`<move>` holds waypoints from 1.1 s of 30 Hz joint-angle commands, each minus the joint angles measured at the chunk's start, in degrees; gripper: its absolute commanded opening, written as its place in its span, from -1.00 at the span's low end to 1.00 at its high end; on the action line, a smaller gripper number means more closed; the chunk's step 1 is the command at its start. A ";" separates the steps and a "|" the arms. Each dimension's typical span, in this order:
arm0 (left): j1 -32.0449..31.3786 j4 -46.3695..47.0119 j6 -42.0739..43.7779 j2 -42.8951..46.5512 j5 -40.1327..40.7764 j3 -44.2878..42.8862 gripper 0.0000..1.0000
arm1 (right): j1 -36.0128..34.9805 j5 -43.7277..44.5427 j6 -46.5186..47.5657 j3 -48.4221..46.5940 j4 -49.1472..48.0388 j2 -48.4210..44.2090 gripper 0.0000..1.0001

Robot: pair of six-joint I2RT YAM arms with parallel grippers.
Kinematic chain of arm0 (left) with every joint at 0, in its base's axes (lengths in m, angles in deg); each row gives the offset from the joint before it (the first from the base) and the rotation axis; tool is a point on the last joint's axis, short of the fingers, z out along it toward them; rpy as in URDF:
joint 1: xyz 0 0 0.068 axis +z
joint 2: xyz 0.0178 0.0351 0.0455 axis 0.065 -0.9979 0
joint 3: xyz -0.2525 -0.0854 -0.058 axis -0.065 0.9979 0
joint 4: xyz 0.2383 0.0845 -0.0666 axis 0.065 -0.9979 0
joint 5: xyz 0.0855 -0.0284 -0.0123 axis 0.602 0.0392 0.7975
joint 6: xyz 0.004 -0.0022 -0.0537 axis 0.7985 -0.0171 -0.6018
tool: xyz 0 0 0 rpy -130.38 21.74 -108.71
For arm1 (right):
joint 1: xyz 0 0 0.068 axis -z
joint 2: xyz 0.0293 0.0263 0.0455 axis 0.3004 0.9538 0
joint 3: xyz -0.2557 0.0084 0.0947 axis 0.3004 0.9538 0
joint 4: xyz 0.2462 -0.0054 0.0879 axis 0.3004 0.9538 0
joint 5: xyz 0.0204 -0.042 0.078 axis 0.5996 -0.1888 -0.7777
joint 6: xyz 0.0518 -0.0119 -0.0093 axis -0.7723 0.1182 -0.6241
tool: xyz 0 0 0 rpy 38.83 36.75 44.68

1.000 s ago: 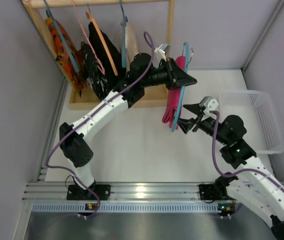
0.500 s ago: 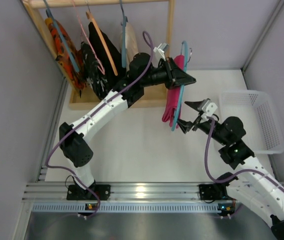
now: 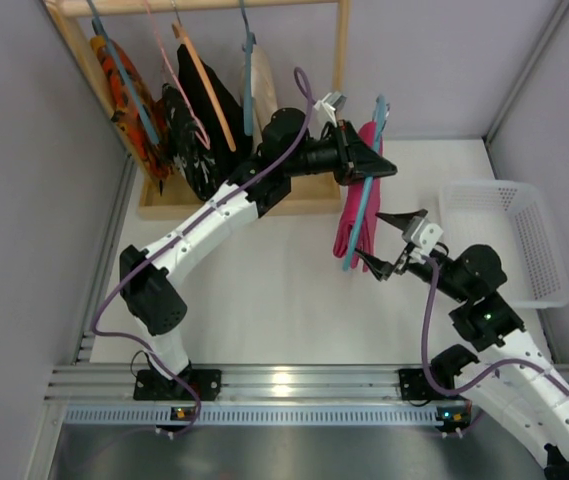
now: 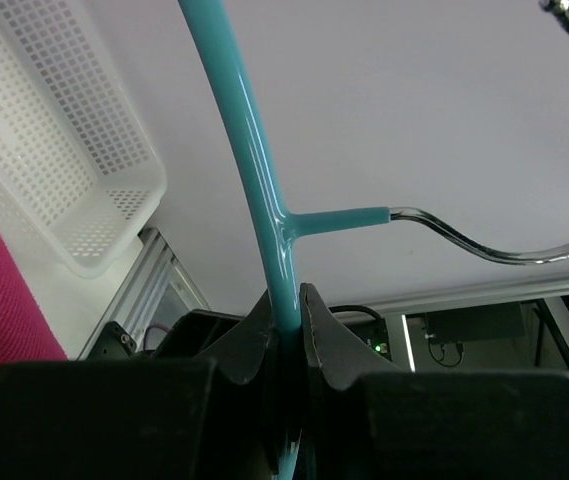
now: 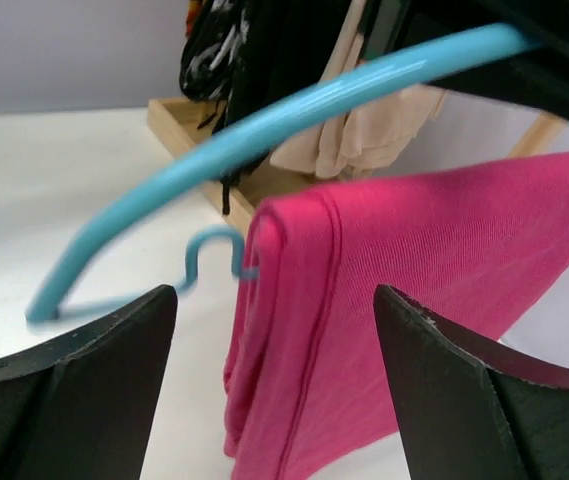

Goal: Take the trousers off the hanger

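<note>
We judge the step in hand to be the reach for the cloth. The left gripper [image 4: 286, 310] is pinched tight on the teal hanger [image 4: 254, 150] just below the neck of its hook, holding it in the air above the far right part of the table [image 3: 264, 290], near the basket [image 3: 524, 200] at the right edge. The pink trousers [image 5: 414, 260] are draped over the hanger's lower bar, folded and hanging free. The right gripper [image 5: 274, 290] faces that fold with its fingers spread wide, near the cloth but not touching it.

To do this well, we want both layers of the fold between the fingers, below the bar, and clear of the small bent tip at the hanger's end. We close only on cloth, never on the teal bar. The left grip should hold firm, or the hanger could twist when we pull. A pull down one side of the fold should let the cloth slide over the bar.
</note>
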 commanded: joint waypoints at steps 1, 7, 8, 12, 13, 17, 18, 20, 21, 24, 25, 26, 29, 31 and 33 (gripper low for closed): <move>0.05 10.79 -1.03 3.58 -1.98 -3.49 -1.00 | 0.38 -3.61 3.89 0.31 9.24 -0.49 0.63; 0.05 10.80 -1.20 3.58 -2.07 -3.49 -1.00 | 0.30 -2.92 3.20 1.01 9.43 -1.63 0.72; 0.05 10.79 -1.29 3.58 -2.16 -3.49 -1.00 | 0.38 -2.39 2.76 1.10 8.99 -1.63 0.71; 0.05 10.79 -1.29 3.58 -2.07 -3.40 -1.00 | 0.30 2.35 -0.67 1.98 3.55 -0.40 0.68; 0.05 10.79 -1.29 3.58 -2.07 -3.31 -1.00 | 0.30 4.63 -2.33 1.81 1.71 0.03 0.67; 0.05 10.79 -1.38 3.66 -1.98 -3.31 -1.00 | 0.38 5.18 -5.86 0.23 -1.47 2.84 0.70; 0.05 10.79 -1.29 3.66 -1.98 -3.40 -1.00 | 0.38 4.40 -6.47 0.05 -1.74 3.46 0.71; 0.05 10.71 -1.38 3.66 -1.98 -3.31 -1.00 | 0.30 2.55 -7.09 -0.48 -2.61 5.04 0.73; 0.05 10.71 -1.38 3.58 -1.98 -3.31 -1.00 | 0.30 2.54 -6.83 -0.65 -3.14 5.66 0.73; 0.05 10.79 -1.38 3.58 -2.07 -3.14 -1.00 | 0.30 3.59 -5.60 -0.83 -5.07 7.68 0.73; 0.05 10.79 -1.38 3.75 -2.07 -3.14 -1.00 | 0.30 3.94 -5.42 -0.83 -5.69 8.29 0.72; 0.05 10.71 -1.46 3.84 -1.98 -2.96 -1.00 | 0.30 4.30 -5.34 -0.92 -6.48 8.56 0.72; 0.05 10.79 -1.46 4.02 -2.07 -2.35 -1.00 | 0.38 6.76 -5.95 -1.79 -8.59 9.97 0.67; 0.14 10.79 -1.55 4.28 -2.07 -1.47 -1.00 | 0.30 7.55 -6.21 -2.41 -9.47 10.93 0.64; 0.05 10.79 -1.73 4.45 -2.16 -1.20 -1.00 | 0.38 8.77 -6.74 -2.94 -10.35 11.29 0.59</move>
